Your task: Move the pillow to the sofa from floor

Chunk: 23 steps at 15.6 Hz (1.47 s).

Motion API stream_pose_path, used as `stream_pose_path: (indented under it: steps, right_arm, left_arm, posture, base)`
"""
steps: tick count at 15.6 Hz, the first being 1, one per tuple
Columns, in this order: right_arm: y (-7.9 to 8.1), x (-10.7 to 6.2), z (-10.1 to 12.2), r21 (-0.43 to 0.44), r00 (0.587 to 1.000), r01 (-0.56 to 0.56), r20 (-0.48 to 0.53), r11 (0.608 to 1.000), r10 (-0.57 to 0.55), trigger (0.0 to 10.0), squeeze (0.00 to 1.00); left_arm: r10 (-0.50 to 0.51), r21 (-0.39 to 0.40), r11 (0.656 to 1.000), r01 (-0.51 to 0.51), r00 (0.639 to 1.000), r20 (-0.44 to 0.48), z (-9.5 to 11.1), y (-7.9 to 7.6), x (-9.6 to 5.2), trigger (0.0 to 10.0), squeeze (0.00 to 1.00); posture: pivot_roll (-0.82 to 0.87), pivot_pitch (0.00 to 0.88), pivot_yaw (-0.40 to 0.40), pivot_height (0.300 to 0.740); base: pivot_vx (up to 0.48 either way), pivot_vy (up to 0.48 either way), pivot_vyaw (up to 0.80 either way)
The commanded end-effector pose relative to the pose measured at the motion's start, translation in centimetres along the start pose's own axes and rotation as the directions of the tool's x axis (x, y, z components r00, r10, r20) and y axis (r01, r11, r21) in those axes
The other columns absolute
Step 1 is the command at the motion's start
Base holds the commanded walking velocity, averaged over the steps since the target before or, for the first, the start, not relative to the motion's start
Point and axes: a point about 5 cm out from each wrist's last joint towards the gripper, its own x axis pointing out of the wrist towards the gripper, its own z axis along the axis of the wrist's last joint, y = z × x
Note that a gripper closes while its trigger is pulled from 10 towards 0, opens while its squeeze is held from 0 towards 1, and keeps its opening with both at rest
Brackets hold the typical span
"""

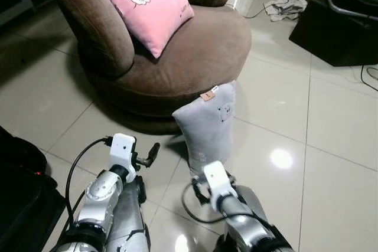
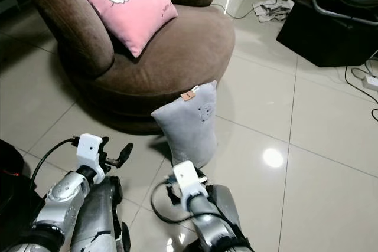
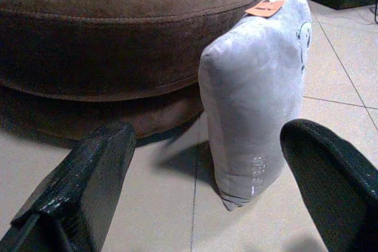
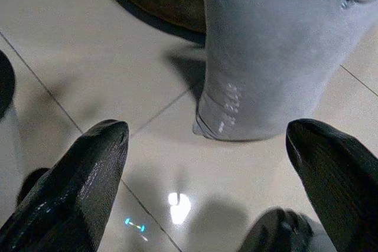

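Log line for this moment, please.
grey pillow: upright on floor, against sofa | left gripper: open, short of pillow | right gripper: open, short of pillow

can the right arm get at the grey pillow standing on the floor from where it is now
Probably yes. The right gripper is open with bare tile between its black fingers and the upright grey plush pillow, which stands against the round brown sofa; nothing lies between.

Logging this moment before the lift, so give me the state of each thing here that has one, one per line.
Grey plush pillow: upright on the floor, leaning against the sofa base, not gripped.
Pink square pillow: propped on the sofa seat.
Brown round fabric sofa: seat front free.
Left claw: open, facing the grey pillow.
Right claw: open, near the grey pillow's bottom.
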Motion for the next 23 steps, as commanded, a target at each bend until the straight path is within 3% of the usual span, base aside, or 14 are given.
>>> stream_pose_path:
  steps: [1, 4, 6, 9, 11, 13, 14, 15, 16, 19, 23]
  right_arm:
    - [0.4, -0.4, -0.2, -0.004, 0.999, -0.004, 0.033, 1.000, 0.004, 10.0, 0.00]
    - [-0.3, -2.9, -2.3, 0.018, 0.999, -0.028, 0.042, 0.999, 0.027, 10.0, 0.00]
    - [0.6, -4.6, -3.1, 0.002, 0.998, -0.042, 0.046, 0.999, 0.042, 10.0, 0.00]
    - [1.8, -5.7, -1.6, 0.037, 0.995, -0.031, 0.099, 0.999, 0.027, 10.0, 0.00]
    - [2.0, -6.1, -2.6, 0.039, 0.999, 0.011, 0.048, 0.999, -0.013, 10.0, 0.00]
    - [3.2, -6.2, -2.7, 0.049, 0.999, 0.032, 0.024, 0.998, -0.033, 10.0, 0.00]
    - [1.5, -6.5, -2.7, 0.048, 0.999, 0.034, 0.027, 0.998, -0.036, 10.0, 0.00]
    - [-1.2, -7.1, -2.7, 0.051, 0.998, 0.051, 0.041, 0.997, -0.053, 10.0, 0.00]
    - [-2.0, -7.3, -2.5, 0.052, 0.997, 0.060, 0.047, 0.997, -0.062, 10.0, 0.00]
    - [-3.3, -7.7, -1.6, 0.047, 0.993, 0.082, 0.077, 0.996, -0.085, 10.0, 0.00]
    - [-1.8, -7.8, -1.4, 0.057, 0.995, 0.072, 0.072, 0.996, -0.076, 10.0, 0.00]
  left_arm:
    - [-0.013, 0.013, 1.000, 0.013, 0.999, -0.033, -0.3, -0.1, 0.1, 10.0, 0.00]
    - [-0.050, 0.054, 0.997, 0.052, 0.997, -0.051, 0.0, -0.2, 0.6, 10.0, 0.00]
    - [-0.086, 0.089, 0.992, 0.092, 0.994, -0.066, 0.5, -0.4, 1.3, 10.0, 0.00]
    - [-0.112, 0.101, 0.988, 0.117, 0.992, -0.055, 1.2, -0.7, 2.0, 10.0, 0.00]
    - [-0.113, 0.130, 0.984, 0.121, 0.991, -0.068, 1.4, -0.9, 2.3, 10.0, 0.00]
    - [-0.123, 0.127, 0.983, 0.133, 0.989, -0.084, 1.3, -1.0, 2.5, 10.0, 0.00]
    - [-0.131, 0.128, 0.982, 0.142, 0.987, -0.091, 1.2, -1.1, 2.5, 10.0, 0.00]
    - [-0.134, 0.138, 0.979, 0.146, 0.986, -0.099, 1.1, -1.2, 2.5, 10.0, 0.00]
    - [-0.134, 0.144, 0.979, 0.148, 0.986, -0.103, 1.0, -1.2, 2.5, 10.0, 0.00]
    - [-0.146, 0.176, 0.970, 0.167, 0.981, -0.129, 0.8, -1.0, 2.4, 10.0, 0.00]
    - [-0.168, 0.264, 0.940, 0.216, 0.966, -0.195, 1.0, 0.0, 2.3, 10.0, 0.00]
  posture:
    - [0.04, 0.144, -0.094, 0.533]
    - [-0.05, 0.160, -0.075, 0.533]
    - [-0.09, 0.164, -0.064, 0.533]
    - [-0.13, 0.171, -0.053, 0.533]
    - [-0.14, 0.172, -0.046, 0.533]
    - [-0.15, 0.178, -0.042, 0.533]
    - [-0.15, 0.181, -0.040, 0.533]
    - [-0.15, 0.181, -0.040, 0.533]
    - [-0.15, 0.185, -0.037, 0.533]
    - [-0.16, 0.195, -0.034, 0.533]
    - [-0.17, 0.214, -0.019, 0.533]
  base:
    - [0.300, 0.000, 0.00]
    - [0.464, 0.000, 0.00]
    - [0.480, 0.000, 0.00]
    - [0.472, 0.000, 0.00]
    - [0.232, 0.000, 0.00]
    - [0.000, 0.000, 0.00]
    - [0.000, 0.000, 0.00]
    - [0.000, 0.000, 0.00]
    - [0.000, 0.000, 0.00]
    - [0.000, 0.000, 0.00]
    - [0.000, 0.000, 0.00]
